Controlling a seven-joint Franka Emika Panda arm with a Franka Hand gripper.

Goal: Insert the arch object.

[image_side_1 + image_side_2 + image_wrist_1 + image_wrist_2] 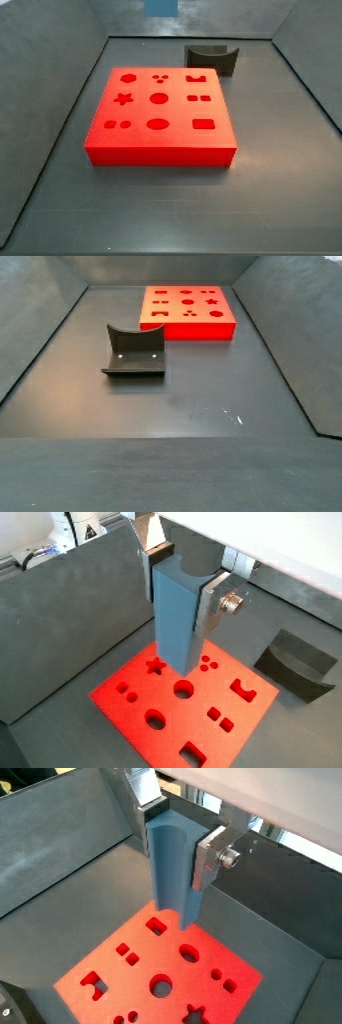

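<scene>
Above the red board (181, 697), high over its holes: the gripper (185, 587), closed on the arch object (177, 612), a slim blue-grey block pinched between the flat silver fingers (217, 600).

- Arch object: held upright, long axis vertical and pointing down at the board; lower end hangs well clear of the board's top in both wrist views. In a side view only a small blue patch (160, 6) shows at the picture's upper edge, probably the block's lower end; the gripper itself is out of that picture.
- Key relation: the block hangs over the board's edge region, close to the star hole (156, 666) and the cluster of three small dots (209, 664). In a wrist view (174, 863) its tip sits just beside a rectangular hole (159, 925). Which hole lies directly beneath cannot be told.
- Red board: flat on the grey floor, holes of mixed shapes in rows: circles, squares, star, notched slots.
- Dark grey block (210, 58) with curved notch: on the floor beside the board, apart from it, not under the gripper.
- Obstructions: none between block and board. Judgement: the coming move calls for matching the block's outline to the right hole before going down; a slight offset or twist would land it on the rim.
</scene>
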